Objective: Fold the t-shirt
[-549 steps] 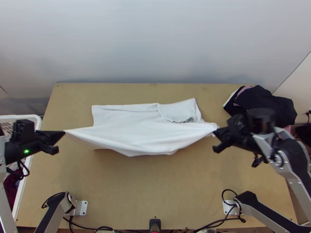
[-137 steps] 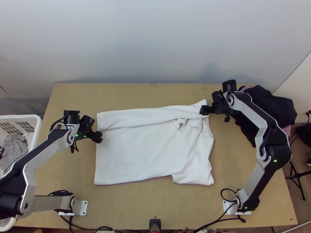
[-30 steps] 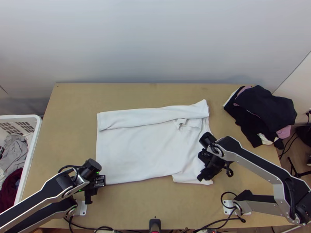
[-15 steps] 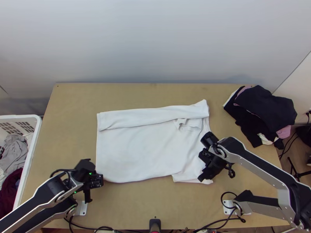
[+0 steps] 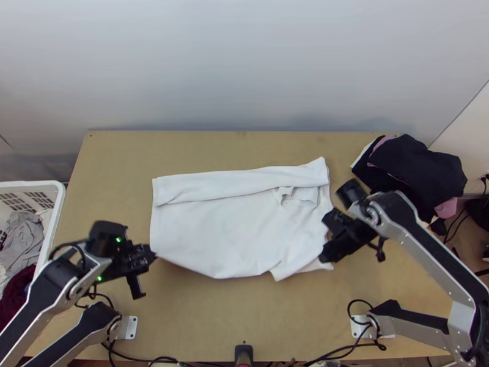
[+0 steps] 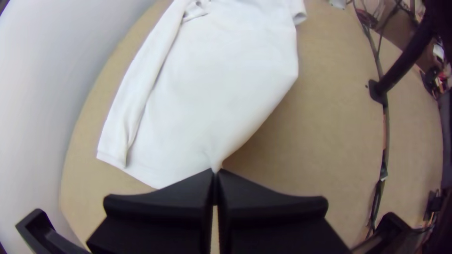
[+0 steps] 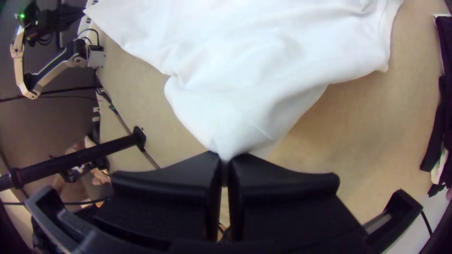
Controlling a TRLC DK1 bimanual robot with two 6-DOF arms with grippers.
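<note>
At about eight o'clock on the layout, seen from above, the left gripper (image 6: 215, 172) had its fingers pressed together on the near corner of the hem (image 5: 153, 226), while over at four o'clock the right gripper (image 7: 226, 162) was clenched on the cloth of the near sleeve (image 7: 230, 113). Between them the white t-shirt (image 5: 226, 229) lay mid-table, its long axis running from nine o'clock at the hem to three at the collar (image 5: 296, 197); its body was toward two o'clock from the left gripper and toward ten from the right, which was the nearer of the two to the collar. That made twelve o'clock, straight across the long axis, the likely way to carry the held side. Half a second earlier both grippers had been closer to the table's near edge; since then they had moved toward twelve, and the near side had bowed up off the table (image 5: 244, 312). Along the far side a folded strip (image 5: 238, 183) lay where it had been. If one end led the other, the new fold would probably skew. Farther out, the dark pile of clothes (image 5: 422, 171) sat at two o'clock and the laundry basket (image 5: 59, 208) at nine.
</note>
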